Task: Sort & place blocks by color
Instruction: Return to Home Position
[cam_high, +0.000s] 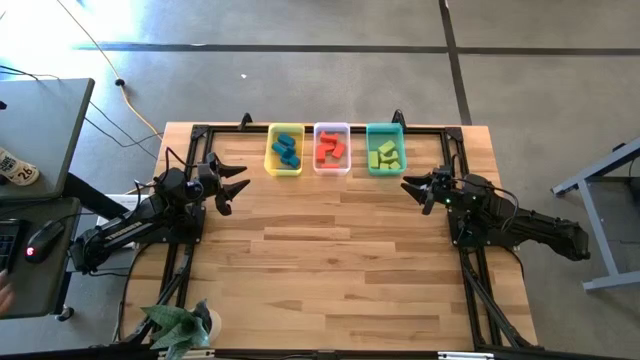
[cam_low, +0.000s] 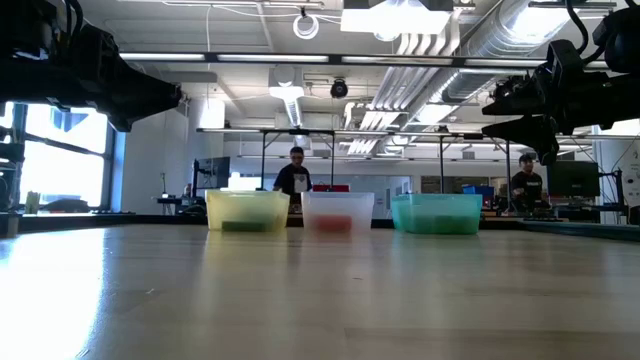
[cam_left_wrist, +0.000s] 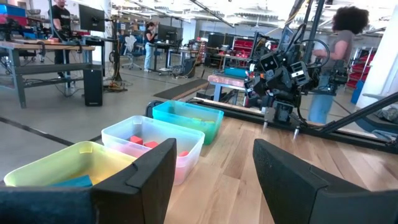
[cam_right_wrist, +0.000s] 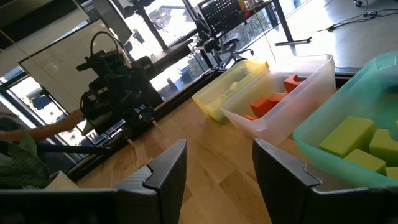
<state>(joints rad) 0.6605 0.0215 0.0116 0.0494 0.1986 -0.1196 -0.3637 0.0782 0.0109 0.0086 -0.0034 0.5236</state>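
Three trays stand in a row at the table's far edge. Blue blocks (cam_high: 287, 150) lie in the yellow tray (cam_high: 284, 172), red-orange blocks (cam_high: 331, 150) in the clear tray (cam_high: 332, 169), and yellow-green blocks (cam_high: 386, 155) in the teal tray (cam_high: 385, 128). My left gripper (cam_high: 237, 187) hangs open above the table's left side, level, with nothing between its fingers (cam_left_wrist: 149, 180). My right gripper (cam_high: 414, 187) hangs open above the right side, its fingers (cam_right_wrist: 165, 171) likewise around nothing. Both stay clear of the trays.
The wide wooden tabletop (cam_high: 330, 260) lies bare between the arms. A black frame (cam_high: 190, 215) runs along the table's sides and far edge. A green plant-like thing (cam_high: 180, 322) sits at the near left corner. People stand in the room beyond.
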